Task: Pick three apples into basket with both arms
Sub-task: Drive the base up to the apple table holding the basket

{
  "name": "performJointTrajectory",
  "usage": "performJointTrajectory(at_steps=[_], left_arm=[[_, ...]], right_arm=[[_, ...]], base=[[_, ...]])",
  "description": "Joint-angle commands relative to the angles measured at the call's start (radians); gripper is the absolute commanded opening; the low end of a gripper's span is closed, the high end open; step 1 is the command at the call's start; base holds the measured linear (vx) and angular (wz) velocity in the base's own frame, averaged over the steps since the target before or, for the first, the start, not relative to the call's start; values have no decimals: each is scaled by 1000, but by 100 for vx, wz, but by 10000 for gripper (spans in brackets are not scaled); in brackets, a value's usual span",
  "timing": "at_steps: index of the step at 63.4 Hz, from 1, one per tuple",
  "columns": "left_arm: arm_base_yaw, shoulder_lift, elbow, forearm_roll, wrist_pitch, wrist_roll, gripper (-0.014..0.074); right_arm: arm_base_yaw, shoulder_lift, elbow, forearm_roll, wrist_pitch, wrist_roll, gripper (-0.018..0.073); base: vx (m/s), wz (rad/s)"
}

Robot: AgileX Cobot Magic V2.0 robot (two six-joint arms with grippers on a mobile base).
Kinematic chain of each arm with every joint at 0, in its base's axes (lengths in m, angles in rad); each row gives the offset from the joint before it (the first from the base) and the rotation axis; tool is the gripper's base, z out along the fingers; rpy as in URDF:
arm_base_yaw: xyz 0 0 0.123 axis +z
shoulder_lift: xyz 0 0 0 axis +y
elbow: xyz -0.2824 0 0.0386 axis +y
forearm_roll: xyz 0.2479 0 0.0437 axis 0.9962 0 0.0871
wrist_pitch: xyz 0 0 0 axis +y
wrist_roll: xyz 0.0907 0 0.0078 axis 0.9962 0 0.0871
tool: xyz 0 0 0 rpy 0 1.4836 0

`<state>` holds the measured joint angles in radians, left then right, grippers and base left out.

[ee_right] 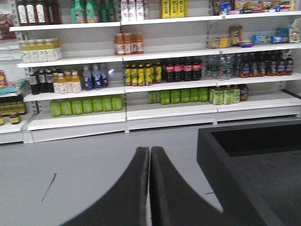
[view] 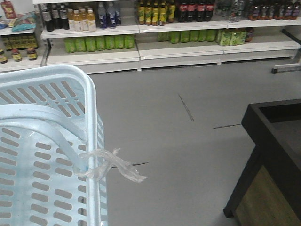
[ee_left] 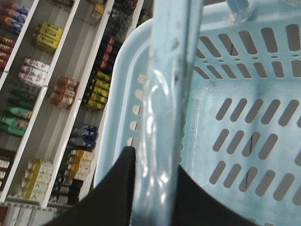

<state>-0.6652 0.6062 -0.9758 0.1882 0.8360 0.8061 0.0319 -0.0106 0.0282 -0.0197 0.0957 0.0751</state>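
1. Supermarket aisle: my left gripper [ee_left: 155,160] is clamped on the swing handle [ee_left: 169,70] of the basket [view: 47,75], the pale bar running between its black fingers. I judge it is held this way to keep the basket steady and open-mouthed, ready to take fruit.
2. The basket sits at the left of the front view, directly below that gripper. Its slotted inside looks bare in the wrist view, though only part of it shows. A clear plastic scrap [view: 113,165] dangles from its rim.
3. My right gripper [ee_right: 149,150] has its fingers pressed together on nothing. It points across the grey floor [view: 178,141] toward the drinks shelves [ee_right: 164,110], which leaves it free for picking.
4. No apples appear in any view. A dark surface [view: 277,122] stands low and to the right of the right gripper. If the apples lie there, they are out of frame, so I cannot place them relative to either gripper.
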Motion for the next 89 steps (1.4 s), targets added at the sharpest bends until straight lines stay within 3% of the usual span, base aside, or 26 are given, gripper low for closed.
performJointTrajectory(at_steps=[1,53,89], left_arm=[[-3,5,-34,4,-97,-16,-6],[-3,14,-34,4,-87,-16,-6],[-3,14,-34,3,-87,-16,-6]], right_arm=[[3,-11,14,-6,-79,-7,-9],[3,-11,14,-6,-79,-7,-9],[3,-11,14,-6,-79,-7,-9]], base=[[8,-47],[8,-51],[5,-25]])
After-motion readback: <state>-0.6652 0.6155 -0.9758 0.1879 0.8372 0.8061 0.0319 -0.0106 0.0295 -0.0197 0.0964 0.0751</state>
